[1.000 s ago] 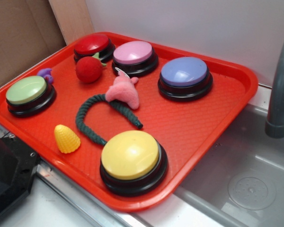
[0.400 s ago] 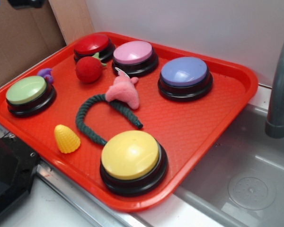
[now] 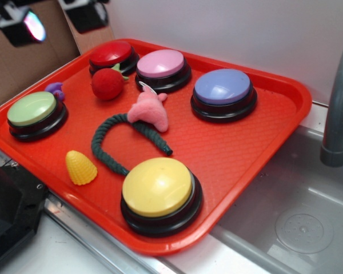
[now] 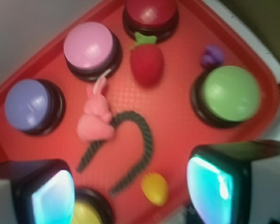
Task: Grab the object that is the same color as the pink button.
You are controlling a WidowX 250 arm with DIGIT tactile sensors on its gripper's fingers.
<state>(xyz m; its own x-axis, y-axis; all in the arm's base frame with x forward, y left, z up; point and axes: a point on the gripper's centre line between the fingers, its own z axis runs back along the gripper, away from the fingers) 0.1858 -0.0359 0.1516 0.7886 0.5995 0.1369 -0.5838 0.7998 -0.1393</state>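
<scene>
The pink plush toy (image 3: pixel 149 109) lies mid-tray on the dark green rope (image 3: pixel 111 142), its white tag toward the pink button (image 3: pixel 162 64). In the wrist view the plush toy (image 4: pixel 94 121) lies below the pink button (image 4: pixel 89 46). My gripper (image 3: pixel 54 20) hangs high above the tray's far left corner, well apart from the toy. Its jaws stand wide open and empty, with the fingers (image 4: pixel 213 189) at the bottom of the wrist view.
The red tray (image 3: pixel 274 123) also holds a red button (image 3: pixel 111 54), a lavender-blue button (image 3: pixel 223 88), a green button (image 3: pixel 33 111), a yellow button (image 3: pixel 158 188), a red fuzzy ball (image 3: pixel 107 84), a yellow corn toy (image 3: pixel 80 167) and a small purple toy (image 3: pixel 55 89). A sink (image 3: pixel 297 222) and faucet (image 3: pixel 338 108) are at the right.
My gripper has come into the exterior view at the top left, moving down and right. The things on the tray have not moved.
</scene>
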